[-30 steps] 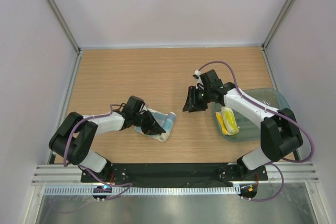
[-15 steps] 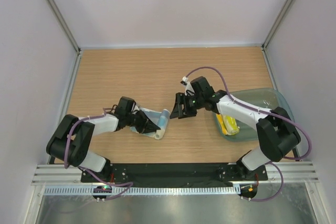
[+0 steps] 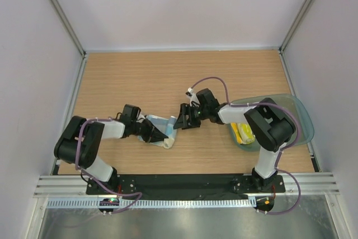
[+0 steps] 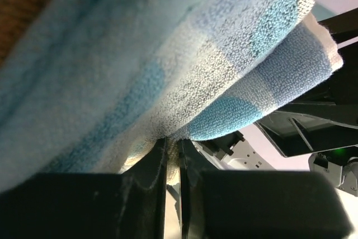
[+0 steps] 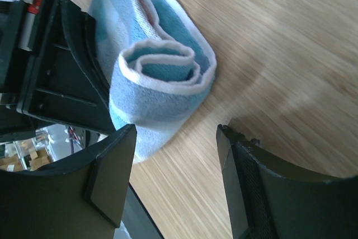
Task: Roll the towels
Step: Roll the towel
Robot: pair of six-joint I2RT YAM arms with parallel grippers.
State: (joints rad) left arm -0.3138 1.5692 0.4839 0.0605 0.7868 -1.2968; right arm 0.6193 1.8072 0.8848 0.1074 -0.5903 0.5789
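We found the rolled towel (image 3: pixel 168 131) on the table (image 3: pixel 140 76), left of the tub (image 3: pixel 297 115) that held the second towel (image 3: pixel 244 133).

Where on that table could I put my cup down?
The whole far half of the table, from the back wall to the arms, is bare wood. So is the near strip between the blue towel and the tub. The middle is crowded: left gripper and right gripper meet at that towel.
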